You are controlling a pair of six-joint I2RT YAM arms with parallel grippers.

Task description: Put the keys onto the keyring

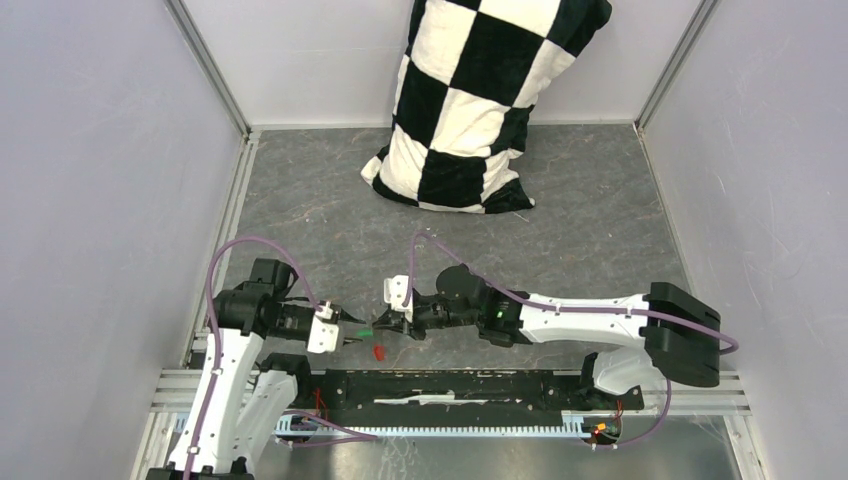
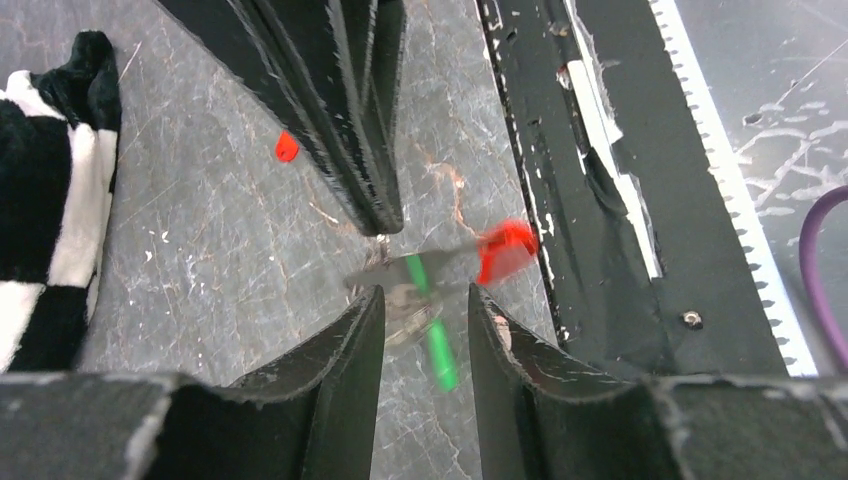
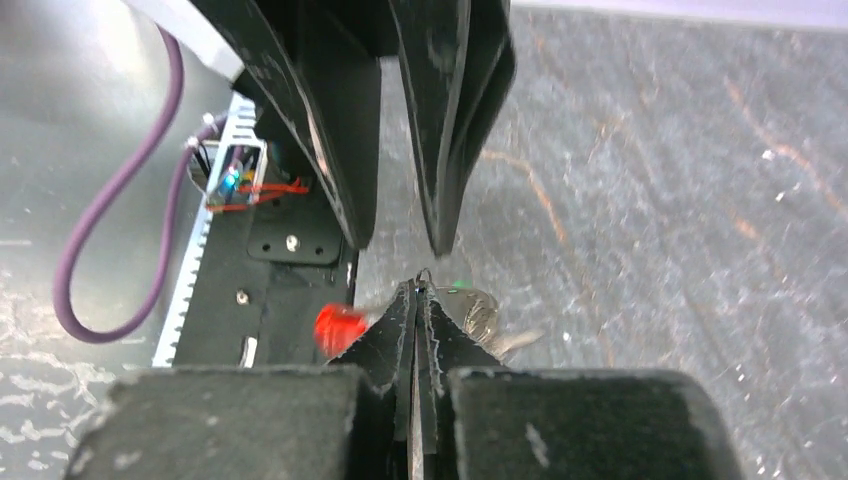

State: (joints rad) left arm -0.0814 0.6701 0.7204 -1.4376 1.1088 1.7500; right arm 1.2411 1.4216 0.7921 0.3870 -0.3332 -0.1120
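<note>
Left wrist: green key [image 2: 437, 345] between parted fingers [image 2: 345, 350]

Left arm [image 1: 262, 318] jaws parted — right arm [image 1: 560, 314] jaws pressed together.

— What's the worktop [image 1: 600, 220] like?
— Grey, marbled, finely scratched all over.
— And what lies on it?
— A black-and-white checked pillow [image 1: 470, 100] at the far edge, mid-way along, leaning on the back wall. A tiny red key [image 2: 287, 147] lies on bare grey, apart from the pillow. A black strip [image 1: 450, 385] runs along the near edge.
</note>
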